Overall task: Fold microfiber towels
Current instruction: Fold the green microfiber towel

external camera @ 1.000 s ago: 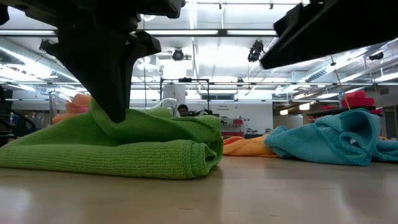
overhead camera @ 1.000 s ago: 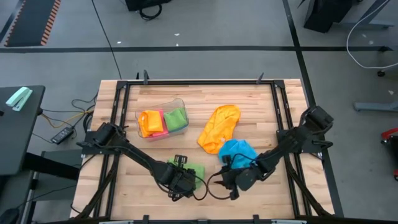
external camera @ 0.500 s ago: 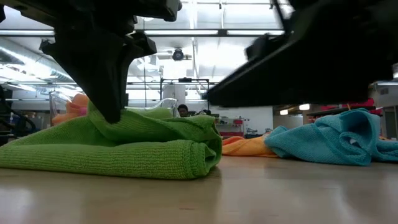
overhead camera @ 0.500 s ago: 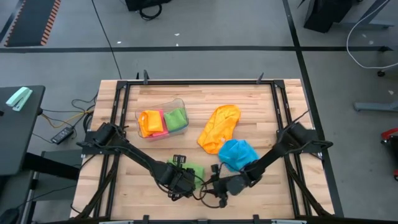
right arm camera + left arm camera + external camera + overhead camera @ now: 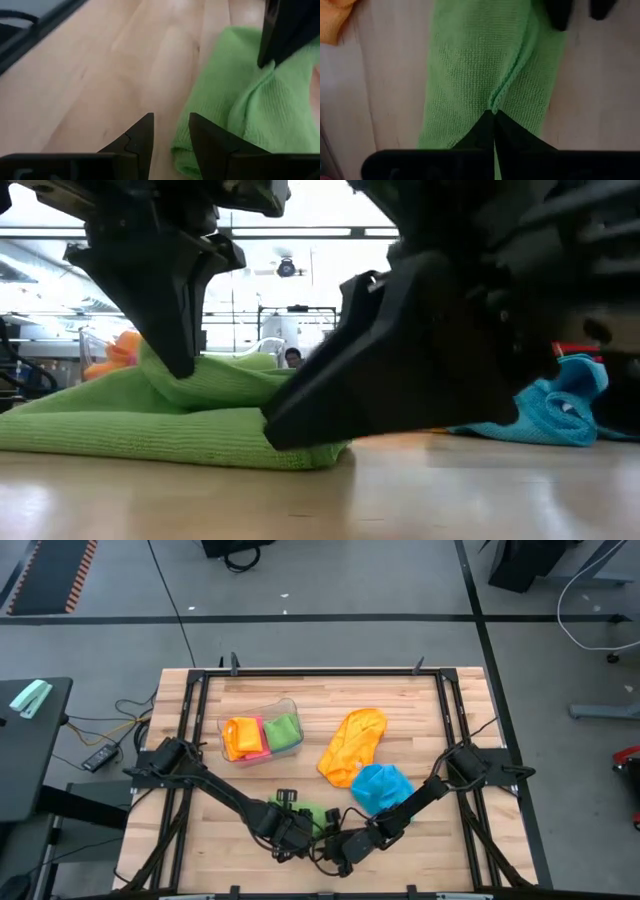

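A: Where is the green towel point(image 5: 170, 420) at this moment?

B: It lies folded near the front edge of the bench point(image 5: 420, 730). The left hand point(image 5: 288, 830) is down on it, fingers pressed together and pinching a raised fold of the cloth, which the left wrist view shows puckering right at the fingertips.

A: And what differs from a second ago?

B: The right arm. A second back the right hand point(image 5: 338, 852) sat beside the blue towel point(image 5: 381, 787), well clear of the green one. It has since slid across the front of the bench toward the left arm. In the low view its dark body now fills the right half and covers the rolled end of the green towel, which was in plain sight before.

A: Is the right hand gripping anything?

B: No. Its fingers point(image 5: 141, 141) stand partly spread with bare wood between them, and the green towel's edge lies just beside one finger.

A: Has the left hand moved?

B: Hardly. It keeps the same pinch at the same spot, and the towel's shape looks unchanged.

A: And the other towels?

B: As before. The orange towel point(image 5: 354, 743) lies crumpled mid-bench with the blue one touching its near end, and the clear tub point(image 5: 262, 732) toward the back left holds folded orange, pink and green cloths.
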`<action>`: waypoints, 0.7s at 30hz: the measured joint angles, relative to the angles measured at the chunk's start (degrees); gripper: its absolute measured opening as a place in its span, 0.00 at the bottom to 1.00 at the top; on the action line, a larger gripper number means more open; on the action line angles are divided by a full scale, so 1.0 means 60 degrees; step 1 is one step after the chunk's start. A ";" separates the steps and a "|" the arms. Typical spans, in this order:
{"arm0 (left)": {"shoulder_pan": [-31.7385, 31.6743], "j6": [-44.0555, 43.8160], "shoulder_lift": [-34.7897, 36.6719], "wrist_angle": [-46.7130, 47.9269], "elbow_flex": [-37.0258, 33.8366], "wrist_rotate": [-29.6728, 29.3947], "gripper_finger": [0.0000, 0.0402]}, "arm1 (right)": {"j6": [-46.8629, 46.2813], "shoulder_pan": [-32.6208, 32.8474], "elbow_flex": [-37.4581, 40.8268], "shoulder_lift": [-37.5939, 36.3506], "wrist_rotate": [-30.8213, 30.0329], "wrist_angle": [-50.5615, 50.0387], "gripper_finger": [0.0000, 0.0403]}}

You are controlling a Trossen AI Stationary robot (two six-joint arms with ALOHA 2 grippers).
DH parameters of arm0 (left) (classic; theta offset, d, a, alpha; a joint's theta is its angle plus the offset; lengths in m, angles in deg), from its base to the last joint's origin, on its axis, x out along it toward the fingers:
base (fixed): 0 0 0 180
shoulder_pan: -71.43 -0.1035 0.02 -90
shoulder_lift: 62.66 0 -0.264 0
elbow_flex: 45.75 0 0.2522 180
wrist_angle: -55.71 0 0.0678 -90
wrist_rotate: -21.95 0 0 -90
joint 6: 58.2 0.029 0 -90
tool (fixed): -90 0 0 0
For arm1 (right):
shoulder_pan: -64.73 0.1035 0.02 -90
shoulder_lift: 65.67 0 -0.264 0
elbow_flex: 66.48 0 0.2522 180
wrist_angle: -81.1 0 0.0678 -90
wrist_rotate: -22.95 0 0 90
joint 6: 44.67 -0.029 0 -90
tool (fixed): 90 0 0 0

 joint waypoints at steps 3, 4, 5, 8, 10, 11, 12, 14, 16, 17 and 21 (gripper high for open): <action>0.0051 0.0007 0.0000 -0.0155 0.0000 0.0007 0.04 | -0.0469 -0.0106 0.0007 0.0000 0.0002 -0.0432 0.33; 0.0067 0.0007 0.0000 -0.0149 0.0000 0.0009 0.05 | -0.0562 -0.0144 0.0007 0.0000 0.0003 -0.0439 0.33; 0.0070 0.0014 0.0000 -0.0132 0.0000 0.0016 0.05 | -0.0632 -0.0163 0.0007 0.0000 0.0004 -0.0439 0.33; 0.0112 0.0112 0.0000 -0.0154 0.0000 0.0002 0.03 | -0.0849 -0.0218 0.0007 0.0000 0.0025 -0.0517 0.33; 0.0133 0.0283 0.0000 -0.0243 0.0000 0.0002 0.02 | -0.0936 -0.0218 0.0007 0.0000 0.0007 -0.0542 0.33; 0.0142 0.0362 0.0000 -0.0316 0.0000 0.0004 0.02 | -0.0947 -0.0218 0.0007 0.0000 0.0007 -0.0550 0.33; 0.0170 0.0479 0.0000 -0.0422 0.0000 0.0025 0.02 | -0.0965 -0.0224 0.0007 0.0000 0.0010 -0.0563 0.33; 0.0235 0.0785 0.0000 -0.0617 0.0000 0.0146 0.03 | -0.0978 -0.0248 0.0007 -0.0002 0.0014 -0.0581 0.33; 0.0276 0.0955 0.0000 -0.0819 0.0000 0.0286 0.05 | -0.1009 -0.0265 0.0007 -0.0004 0.0053 -0.0587 0.33; 0.0303 0.1038 0.0000 -0.0881 0.0000 0.0353 0.06 | -0.1011 -0.0265 0.0007 -0.0007 0.0057 -0.0593 0.33; 0.0378 0.1296 0.0000 -0.0919 0.0000 0.0436 0.05 | -0.1073 -0.0265 0.0007 -0.0007 0.0054 -0.0628 0.33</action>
